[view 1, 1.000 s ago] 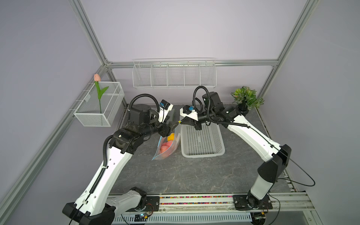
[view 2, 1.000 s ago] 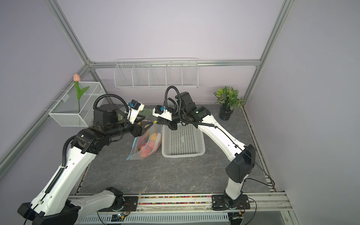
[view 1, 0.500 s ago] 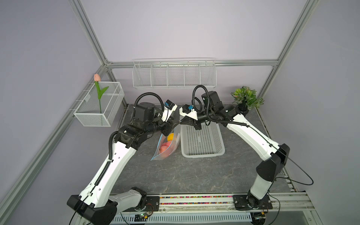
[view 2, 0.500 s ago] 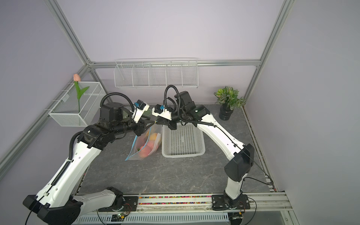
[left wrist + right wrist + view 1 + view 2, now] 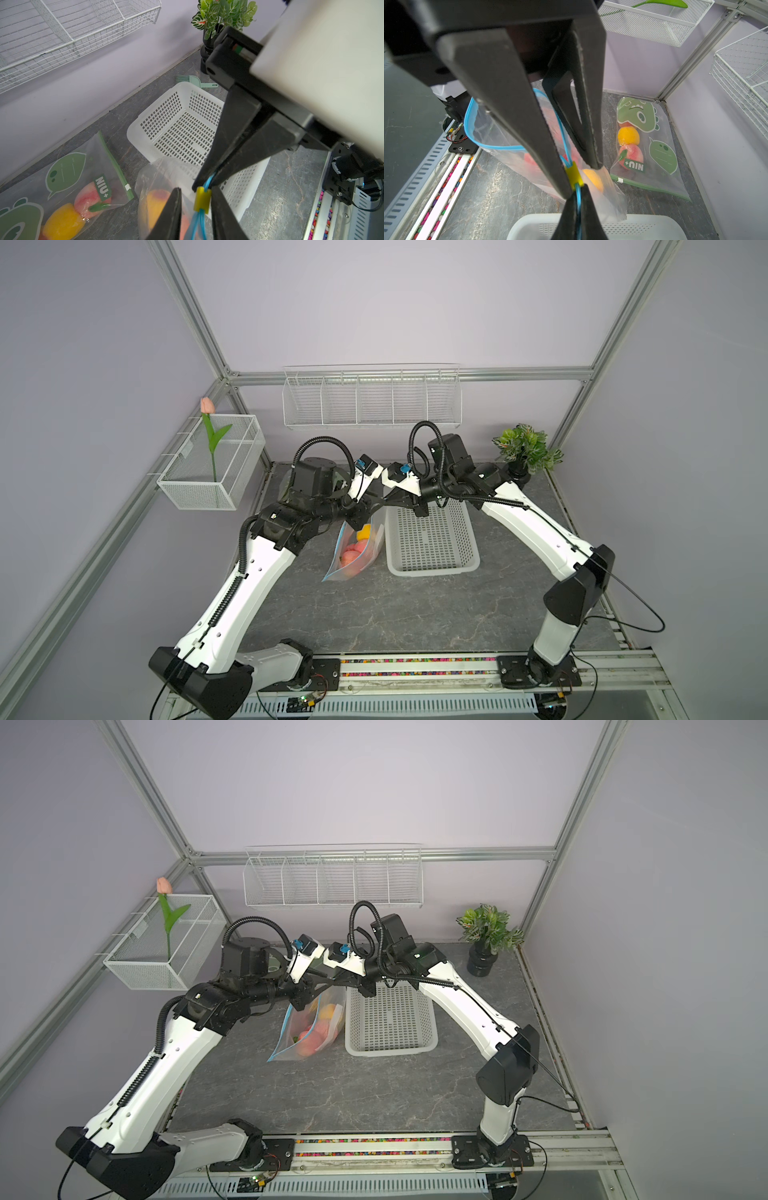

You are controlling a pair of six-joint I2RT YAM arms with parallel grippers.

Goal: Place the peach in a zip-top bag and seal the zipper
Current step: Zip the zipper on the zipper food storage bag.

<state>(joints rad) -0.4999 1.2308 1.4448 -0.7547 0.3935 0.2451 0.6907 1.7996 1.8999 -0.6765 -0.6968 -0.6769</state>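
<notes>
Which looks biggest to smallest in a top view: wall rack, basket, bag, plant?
1. wall rack
2. basket
3. bag and plant: about alike, not ranked.

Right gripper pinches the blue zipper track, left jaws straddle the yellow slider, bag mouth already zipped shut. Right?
Not quite. The bag mouth is open: the right wrist view shows its blue zipper track gaping in a loop. The rest holds: right gripper pinches the track, left gripper straddles the yellow slider.

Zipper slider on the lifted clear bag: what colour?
The slider is yellow, on a blue zipper track. Clearest in the right wrist view.
</notes>
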